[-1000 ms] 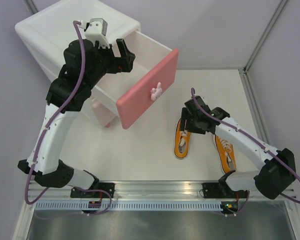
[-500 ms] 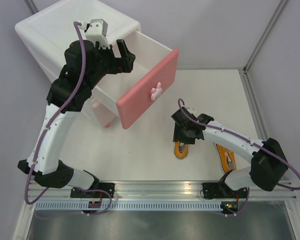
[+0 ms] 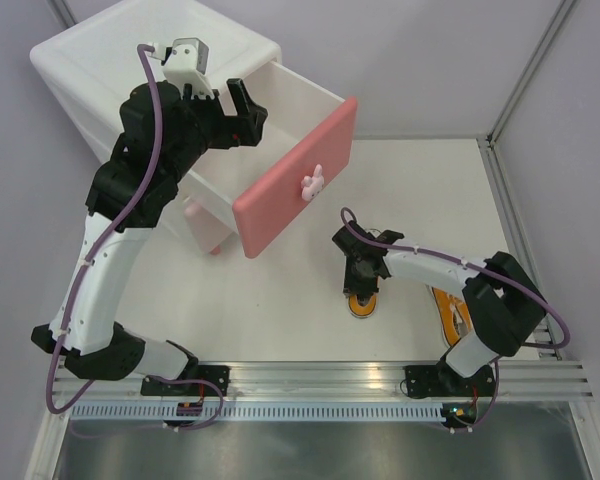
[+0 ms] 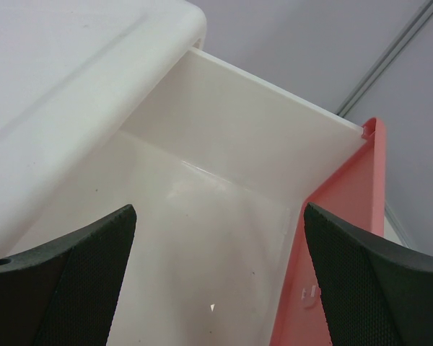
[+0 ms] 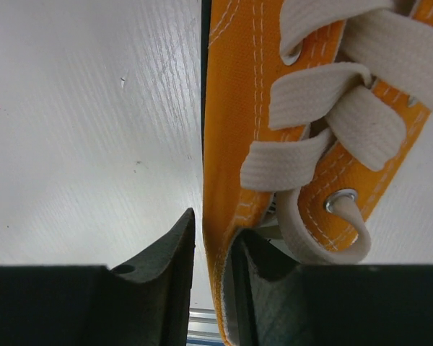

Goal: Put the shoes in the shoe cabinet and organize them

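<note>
The shoe cabinet (image 3: 100, 60) stands at the far left with its top drawer (image 3: 300, 100) pulled out, pink front (image 3: 290, 180) toward the middle. My left gripper (image 3: 242, 110) hangs open over the drawer; the left wrist view shows only its bare white floor (image 4: 224, 216) between the fingers (image 4: 65, 281). One orange shoe (image 3: 362, 302) lies on the table under my right gripper (image 3: 360, 272). In the right wrist view the right gripper (image 5: 215, 227) is closing on the shoe's (image 5: 234, 108) canvas side wall, one finger inside, one outside. A second orange shoe (image 3: 450, 310) lies to its right, partly under the arm.
A pale pink bunny knob (image 3: 312, 181) sticks out of the drawer front. The cabinet's pink foot (image 3: 217, 247) rests on the white table (image 3: 280, 300). Grey walls close the back and right, and a metal rail (image 3: 310, 378) runs along the near edge.
The right gripper has moved left and down onto the nearer orange shoe, and its jaws have narrowed around the side wall. The left arm has barely shifted above the drawer.
</note>
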`<control>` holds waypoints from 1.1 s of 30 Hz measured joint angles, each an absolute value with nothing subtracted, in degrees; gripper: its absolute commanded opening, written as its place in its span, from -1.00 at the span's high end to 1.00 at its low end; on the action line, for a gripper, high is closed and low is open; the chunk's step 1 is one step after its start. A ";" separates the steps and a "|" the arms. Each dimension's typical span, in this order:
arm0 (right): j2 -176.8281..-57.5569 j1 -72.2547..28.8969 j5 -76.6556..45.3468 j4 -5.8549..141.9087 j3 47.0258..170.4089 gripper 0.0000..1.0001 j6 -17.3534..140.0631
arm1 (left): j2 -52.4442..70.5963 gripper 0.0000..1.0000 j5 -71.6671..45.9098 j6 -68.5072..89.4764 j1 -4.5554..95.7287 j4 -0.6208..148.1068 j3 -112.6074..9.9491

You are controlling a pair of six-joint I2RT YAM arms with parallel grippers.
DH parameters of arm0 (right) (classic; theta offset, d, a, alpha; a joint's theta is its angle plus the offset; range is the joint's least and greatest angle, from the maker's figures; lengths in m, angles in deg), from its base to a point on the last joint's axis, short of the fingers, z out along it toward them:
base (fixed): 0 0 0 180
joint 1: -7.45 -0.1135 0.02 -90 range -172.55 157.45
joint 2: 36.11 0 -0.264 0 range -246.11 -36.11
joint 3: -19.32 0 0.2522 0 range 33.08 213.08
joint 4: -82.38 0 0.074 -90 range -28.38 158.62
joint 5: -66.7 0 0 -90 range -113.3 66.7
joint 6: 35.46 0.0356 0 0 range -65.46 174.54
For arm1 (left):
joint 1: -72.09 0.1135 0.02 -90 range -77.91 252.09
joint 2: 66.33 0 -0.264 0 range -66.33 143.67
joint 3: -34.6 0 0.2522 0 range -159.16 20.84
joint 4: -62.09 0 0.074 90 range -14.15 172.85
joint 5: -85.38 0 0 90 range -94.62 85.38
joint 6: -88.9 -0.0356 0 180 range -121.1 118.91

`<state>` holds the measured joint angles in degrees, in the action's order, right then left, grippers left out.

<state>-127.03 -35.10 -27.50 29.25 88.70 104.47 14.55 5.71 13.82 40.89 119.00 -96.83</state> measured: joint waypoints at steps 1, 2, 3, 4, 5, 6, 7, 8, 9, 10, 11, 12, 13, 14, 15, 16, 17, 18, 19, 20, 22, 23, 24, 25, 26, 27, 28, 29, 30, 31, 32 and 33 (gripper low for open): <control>-127.38 -35.10 -27.09 29.33 88.70 0.43 104.36 | 14.55 -0.99 5.71 13.82 40.89 119.00 -96.83; -127.57 -35.10 -26.80 29.36 88.70 0.47 104.30 | 14.55 -0.99 5.71 13.82 40.89 119.03 -96.83; -127.64 -35.10 -26.58 29.40 88.70 0.54 104.23 | 14.55 -0.99 5.71 13.82 40.89 119.00 -96.83; -127.68 -35.10 -26.43 29.53 88.59 0.56 104.17 | 14.55 -0.99 5.71 13.82 40.89 119.03 -96.83; -127.68 -35.10 -26.15 29.82 88.37 0.57 104.19 | 14.55 -0.99 5.71 13.82 40.89 119.00 -96.83; -127.68 -35.10 -25.95 30.03 88.04 0.61 104.21 | 14.55 -0.99 5.71 13.82 40.89 119.00 -96.83; -127.70 -35.10 -25.69 30.23 87.71 0.66 104.25 | 14.55 -0.99 5.71 13.82 40.89 119.00 -96.80; -127.68 -35.10 -25.60 30.38 87.58 0.76 104.25 | 14.55 -0.99 5.69 13.84 40.89 118.98 -96.72; -127.68 -35.10 -25.45 30.69 87.58 0.99 104.28 | 14.55 -0.99 5.69 13.84 40.89 119.00 -96.59; -127.64 -35.10 -25.47 30.71 87.58 0.99 104.01 | 14.55 -0.99 5.69 13.84 40.89 119.00 -96.50; -127.53 -35.10 -25.73 30.54 87.58 0.99 103.99 | 14.55 -0.99 5.69 13.84 40.89 119.00 -96.39; -127.24 -35.10 -25.95 30.19 87.58 0.99 103.82 | 14.55 -0.99 5.67 13.84 40.89 119.03 -96.28; -126.85 -35.10 -26.37 29.57 87.61 0.99 103.53 | 14.55 -0.99 5.67 13.87 40.89 119.03 -96.26; -126.35 -35.10 -26.93 28.61 87.67 0.99 103.07 | 14.55 -0.99 5.64 13.87 40.89 119.00 -96.24; -125.74 -35.10 -27.44 27.67 87.85 0.99 102.66 | 14.55 -0.99 5.60 13.87 40.89 119.00 -96.21; -125.01 -35.07 -28.11 26.21 88.35 0.99 102.16 | 14.55 -0.99 5.47 13.87 40.89 119.00 -96.21; -124.21 -35.01 -28.73 24.85 89.07 0.99 101.65 | 14.55 -0.99 5.32 13.84 40.89 119.00 -96.19; -123.18 -34.81 -29.54 23.39 89.97 0.99 101.15 | 14.55 -0.99 5.16 13.84 40.89 119.00 -96.21; -122.00 -34.48 -30.10 22.08 90.95 0.99 100.58 | 14.55 -0.99 4.97 13.84 40.89 119.00 -96.21; -121.06 -34.07 -30.78 20.57 92.06 0.99 100.04 | 14.55 -0.99 4.62 13.84 40.89 119.00 -96.21; -118.85 -32.63 -32.81 17.12 95.85 0.99 98.51 | 14.55 -0.99 4.11 13.84 40.89 118.98 -96.19; -117.91 -31.75 -33.84 15.85 97.97 0.99 97.67 | 14.55 -0.99 3.98 13.84 40.89 119.00 -96.21; -116.97 -30.66 -34.96 14.54 100.52 0.99 96.78 | 14.55 -0.99 3.81 13.84 40.89 118.98 -96.21; -116.32 -29.41 -35.85 13.05 103.43 0.99 95.80 | 14.55 -0.99 3.72 13.84 40.89 118.98 -96.21; -115.79 -28.10 -36.75 12.00 106.45 0.99 94.57 | 14.55 -0.99 3.59 13.82 40.89 118.98 -96.21; -115.44 -26.64 -37.60 10.97 109.59 0.99 93.15 | 14.55 -0.99 3.31 13.82 40.89 119.00 -96.21; -115.38 -25.26 -38.34 9.86 113.02 0.99 91.73 | 14.55 -0.99 2.82 13.82 40.89 118.98 -96.21; -115.38 -24.26 -38.93 9.51 115.58 0.99 90.59 | 14.55 -0.99 2.56 13.82 40.89 118.98 -96.21; -115.42 -22.83 -39.74 8.75 119.10 0.99 88.89 | 14.55 -0.99 2.28 13.82 40.89 119.00 -96.21; -115.83 -21.63 -40.60 7.50 123.41 0.99 87.12 | 14.55 -0.99 2.06 13.82 40.89 118.98 -96.21; -116.23 -20.89 -41.34 6.78 126.71 0.99 85.70 | 14.55 -0.99 1.84 13.82 40.89 118.98 -96.21; -116.84 -20.26 -42.21 5.99 131.19 0.99 83.88 | 14.55 -0.99 1.49 13.82 40.89 118.98 -96.21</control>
<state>-116.84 -20.26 -42.21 5.99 131.19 83.88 14.55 1.49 13.82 40.89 118.98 -96.21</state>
